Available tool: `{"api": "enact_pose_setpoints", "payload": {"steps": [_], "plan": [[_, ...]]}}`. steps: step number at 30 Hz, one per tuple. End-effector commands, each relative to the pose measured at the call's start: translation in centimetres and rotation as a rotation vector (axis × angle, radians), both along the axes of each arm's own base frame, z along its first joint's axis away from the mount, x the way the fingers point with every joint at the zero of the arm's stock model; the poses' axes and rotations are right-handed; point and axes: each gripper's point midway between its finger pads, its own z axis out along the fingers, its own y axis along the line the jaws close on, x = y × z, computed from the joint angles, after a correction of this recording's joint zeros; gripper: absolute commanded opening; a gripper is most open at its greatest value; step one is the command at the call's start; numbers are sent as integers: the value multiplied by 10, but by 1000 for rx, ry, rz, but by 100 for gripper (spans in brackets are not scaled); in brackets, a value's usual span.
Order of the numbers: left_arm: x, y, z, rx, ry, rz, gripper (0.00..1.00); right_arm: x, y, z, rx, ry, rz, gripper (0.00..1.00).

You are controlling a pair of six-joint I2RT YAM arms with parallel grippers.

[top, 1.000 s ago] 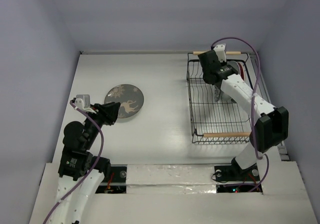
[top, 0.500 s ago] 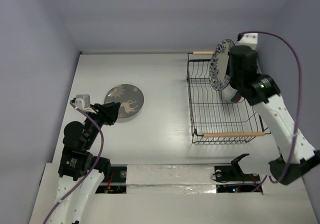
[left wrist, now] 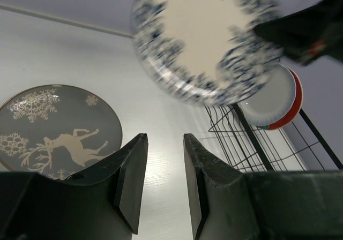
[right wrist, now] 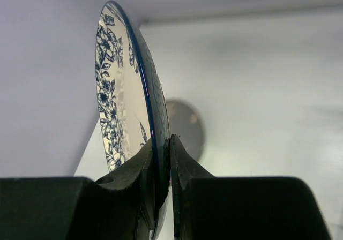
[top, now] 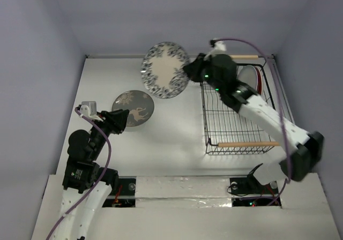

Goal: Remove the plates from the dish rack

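My right gripper (top: 189,71) is shut on the rim of the white plate with blue floral pattern (top: 164,69) and holds it in the air left of the dish rack (top: 236,117), over the far table. The plate shows edge-on between the jaws in the right wrist view (right wrist: 128,90) and overhead in the left wrist view (left wrist: 206,39). The grey deer plate (top: 134,107) lies flat on the table, just beyond my left gripper (top: 121,121), which is open and empty (left wrist: 163,143). A pale plate (top: 246,79) and a red plate (top: 259,78) stand in the rack's far end.
The rack's wooden handles (top: 244,143) lie at its near and far ends. Purple walls enclose the table on the left, back and right. The white table (top: 171,133) runs between the deer plate and the rack.
My right gripper has lifted the blue floral plate out of the rack and swung it left, over the table. The left arm has not moved.
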Motion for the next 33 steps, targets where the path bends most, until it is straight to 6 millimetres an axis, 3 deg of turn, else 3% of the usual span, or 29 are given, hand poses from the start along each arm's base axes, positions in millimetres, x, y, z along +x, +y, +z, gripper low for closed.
{"api": "enact_pose_setpoints", "payload": {"steps": [1, 2, 5, 6, 7, 9, 10, 12, 13, 17, 23, 26, 33], "plan": [[2, 3, 10, -4, -30, 17, 30, -22, 84, 59, 327, -82, 272, 0], [2, 4, 10, -5, -32, 20, 31, -15, 108, 35, 317, -30, 296, 0], [2, 4, 11, -5, -33, 20, 31, -6, 138, 20, 376, 26, 333, 0], [2, 4, 10, -3, -32, 18, 31, -1, 157, -4, 378, 78, 344, 0], [2, 4, 9, -4, -29, 20, 32, 0, 167, -14, 381, 102, 355, 0], [2, 3, 9, -4, -29, 17, 32, 8, 178, -29, 397, 144, 352, 0], [2, 3, 10, -6, -30, 15, 32, 9, 190, -52, 383, 183, 362, 0], [2, 3, 10, -4, -30, 15, 32, 15, 196, -68, 383, 216, 349, 0], [2, 3, 10, -5, -32, 15, 32, 15, 204, -86, 369, 245, 346, 0], [2, 2, 10, -6, -31, 11, 33, 25, 214, -129, 349, 319, 325, 0], [2, 2, 10, -5, -32, 9, 33, 30, 227, -162, 348, 385, 328, 0], [2, 1, 9, -4, -30, 6, 34, 32, 226, -175, 332, 407, 313, 5], [2, 1, 9, -6, -31, 4, 34, 29, 211, -217, 215, 458, 248, 50]]}}
